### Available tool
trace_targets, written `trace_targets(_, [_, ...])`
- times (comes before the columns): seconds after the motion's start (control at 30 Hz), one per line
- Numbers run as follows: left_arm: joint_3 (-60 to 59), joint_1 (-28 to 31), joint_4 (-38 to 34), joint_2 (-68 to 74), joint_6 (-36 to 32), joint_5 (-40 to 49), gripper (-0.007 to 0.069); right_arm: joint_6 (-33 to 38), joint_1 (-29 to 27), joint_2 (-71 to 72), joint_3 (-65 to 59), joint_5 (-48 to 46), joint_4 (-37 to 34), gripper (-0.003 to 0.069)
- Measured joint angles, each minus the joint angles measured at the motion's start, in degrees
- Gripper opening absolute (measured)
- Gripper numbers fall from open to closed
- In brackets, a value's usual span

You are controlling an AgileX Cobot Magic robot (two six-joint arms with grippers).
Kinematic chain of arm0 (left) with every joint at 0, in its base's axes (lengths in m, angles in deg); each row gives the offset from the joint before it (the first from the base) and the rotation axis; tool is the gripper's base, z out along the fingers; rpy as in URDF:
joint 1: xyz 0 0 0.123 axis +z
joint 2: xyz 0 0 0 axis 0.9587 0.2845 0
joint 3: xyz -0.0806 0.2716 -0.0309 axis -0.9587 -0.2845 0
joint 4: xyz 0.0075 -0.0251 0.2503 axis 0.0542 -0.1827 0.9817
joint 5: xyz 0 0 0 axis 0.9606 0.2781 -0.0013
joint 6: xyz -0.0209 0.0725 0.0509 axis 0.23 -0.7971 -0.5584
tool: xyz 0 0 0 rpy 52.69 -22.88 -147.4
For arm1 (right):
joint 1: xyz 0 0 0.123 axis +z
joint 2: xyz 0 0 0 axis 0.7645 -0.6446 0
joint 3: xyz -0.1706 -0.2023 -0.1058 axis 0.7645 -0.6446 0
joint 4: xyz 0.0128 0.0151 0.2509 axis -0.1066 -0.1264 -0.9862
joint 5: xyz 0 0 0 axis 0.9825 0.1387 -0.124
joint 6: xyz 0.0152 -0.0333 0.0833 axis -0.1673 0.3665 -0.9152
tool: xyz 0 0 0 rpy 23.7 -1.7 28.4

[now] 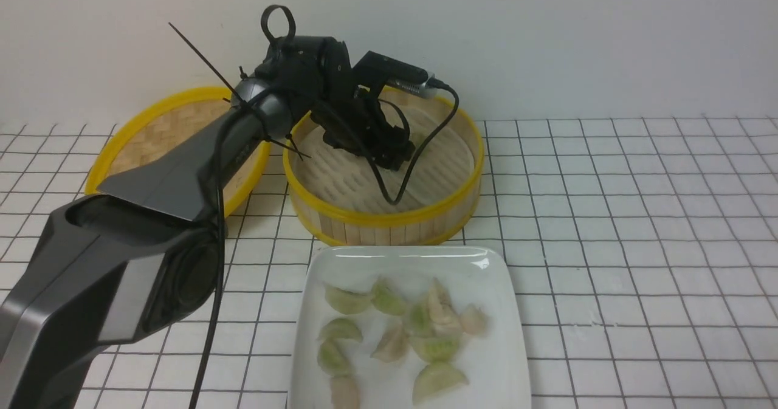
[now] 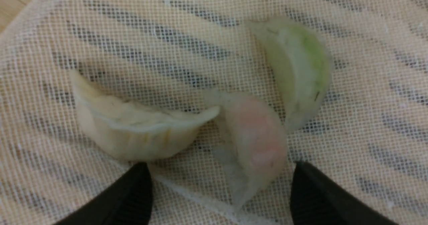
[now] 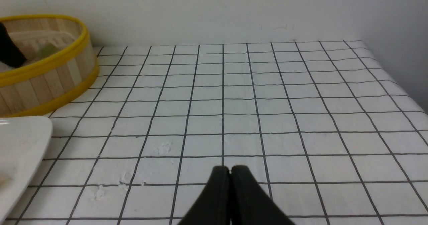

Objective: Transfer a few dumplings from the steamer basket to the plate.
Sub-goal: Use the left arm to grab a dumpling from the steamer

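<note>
Hovering inside the steamer basket (image 1: 389, 217), my left gripper (image 2: 220, 166) stands open astride the pink dumpling (image 2: 254, 134), with a whitish dumpling (image 2: 133, 134) and a green dumpling (image 2: 301, 68) just beside it. Soft, slick and light, I judge, so pinch its plump belly gently. My right gripper (image 3: 230, 171) is closed over the worktop (image 3: 301, 101).

Front overview — left wrist inside basket (image 1: 389, 219)

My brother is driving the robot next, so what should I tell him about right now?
Left pincer: open inside the steamer basket, one finger each side of a pink dumpling.
Right pincer: shut, empty, above the table.
Done: about ten dumplings lie on the plate.
Left: the pink dumpling, a whitish dumpling and a green dumpling are in the basket; probably close on the pink one.
</note>
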State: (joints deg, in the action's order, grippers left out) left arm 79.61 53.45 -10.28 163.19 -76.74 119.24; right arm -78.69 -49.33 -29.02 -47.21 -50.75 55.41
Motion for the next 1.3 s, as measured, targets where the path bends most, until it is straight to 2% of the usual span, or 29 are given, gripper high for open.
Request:
trace_targets(0.13, [0.0,0.0,-0.2,0.1,-0.2,-1.0,0.0473,0.0,0.0,0.0,0.0,0.0,0.0,-0.0015])
trace_targets(0.2, [0.0,0.0,-1.0,0.3,-0.4,-2.2,0.0433,0.0,0.0,0.0,0.0,0.0,0.0,-0.0015])
trace_targets(0.37, [0.0,0.1,-2.3,0.7,-0.5,-3.2,0.027,0.0,0.0,0.0,0.0,0.0,0.0,-0.0015])
trace_targets(0.4, [0.1,0.1,-2.3,0.7,-0.5,-3.3,0.0262,0.0,0.0,0.0,0.0,0.0,0.0,-0.0015])
trace_targets(0.47, [0.4,0.2,-2.4,0.9,-0.6,-3.4,0.016,0.0,0.0,0.0,0.0,0.0,0.0,-0.0015])
trace_targets(0.5, [0.4,0.2,-2.4,0.9,-0.6,-3.4,0.0141,0.0,0.0,0.0,0.0,0.0,0.0,-0.0015])
trace_targets(0.57, [0.6,0.2,-2.4,1.1,-0.6,-3.3,0.005,0.0,0.0,0.0,0.0,0.0,0.0,-0.0015])
trace_targets(0.67, [1.4,0.2,-2.4,1.1,-0.6,-1.6,0.0002,0.0,0.0,0.0,0.0,0.0,0.0,-0.0015])
trace_targets(0.93, [9.6,0.1,1.9,-0.2,-0.6,8.8,-0.0006,0.0,0.0,0.0,0.0,0.0,0.0,-0.0015])
trace_targets(1.13, [15.2,0.1,2.3,-1.6,-0.6,17.0,-0.0006,0.0,0.0,0.0,0.0,0.0,0.0,-0.0015])
trace_targets(1.3, [16.0,0.1,2.1,-1.4,-0.6,16.5,-0.0006,0.0,0.0,0.0,0.0,0.0,0.0,-0.0015])
